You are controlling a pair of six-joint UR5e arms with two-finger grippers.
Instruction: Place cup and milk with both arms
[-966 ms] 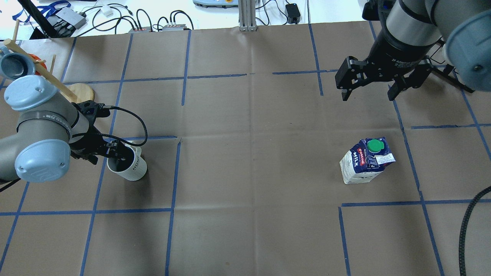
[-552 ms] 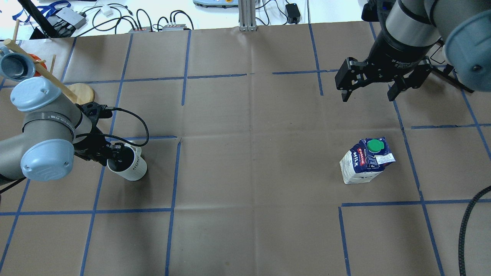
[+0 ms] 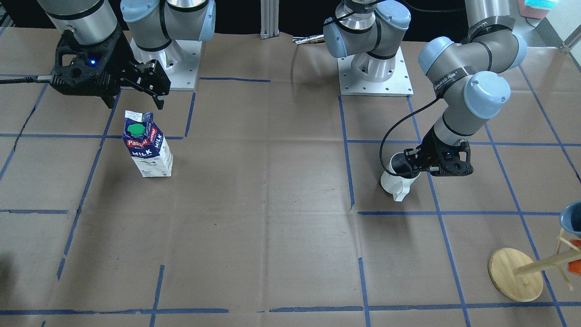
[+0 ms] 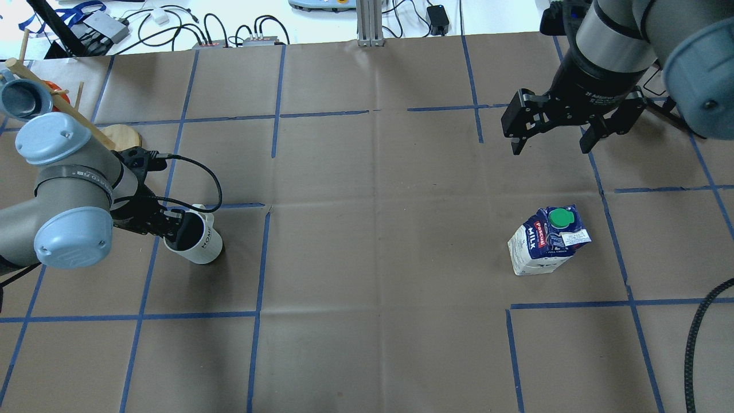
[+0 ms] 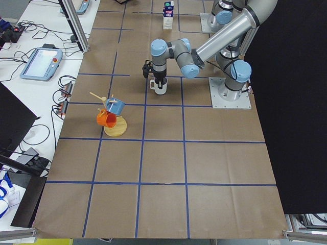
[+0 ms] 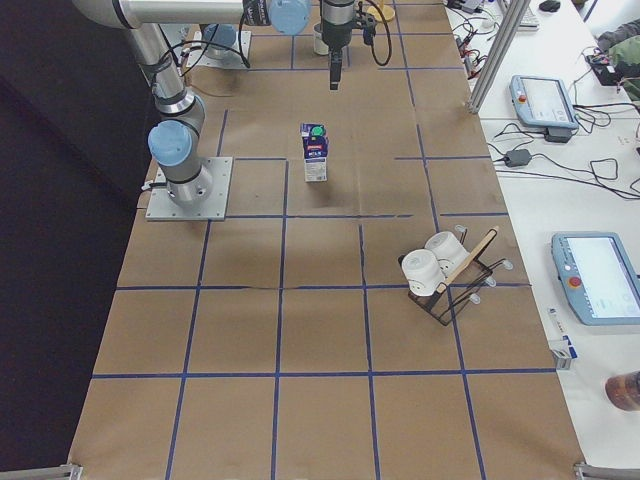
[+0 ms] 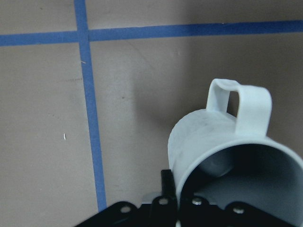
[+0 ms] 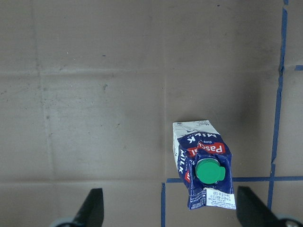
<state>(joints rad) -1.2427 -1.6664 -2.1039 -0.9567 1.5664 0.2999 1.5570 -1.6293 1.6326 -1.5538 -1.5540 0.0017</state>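
The cup (image 4: 198, 245) is held on the robot's left side of the paper-covered table (image 4: 373, 258), just beside a blue tape line. It is upright, with its handle turned away from the robot. Its dark inside is seen in the left wrist view, and nothing is seen in it apart from a gripper finger. Whether its base touches the paper cannot be told.

The milk (image 4: 547, 241) is stood upright on the robot's right side, well apart from the cup. Its green cap is closed, so its contents are hidden.

On a wooden mug stand (image 5: 115, 127) at the table's left end, a blue mug (image 5: 115, 106) and an orange mug (image 5: 106, 119) are hung. Two white cups are carried on a second rack (image 6: 445, 275) at the right end.

The left gripper (image 4: 175, 226) is clamped on the cup's rim, one finger inside and one outside. The left arm is bent sharply at the elbow, and its wrist is pointed straight down at the cup.

The right gripper (image 4: 549, 148) is spread wide and pointed down. It is held above the table, beyond the carton and clear of it. In the right wrist view the carton is framed between the two fingers (image 8: 92, 208).
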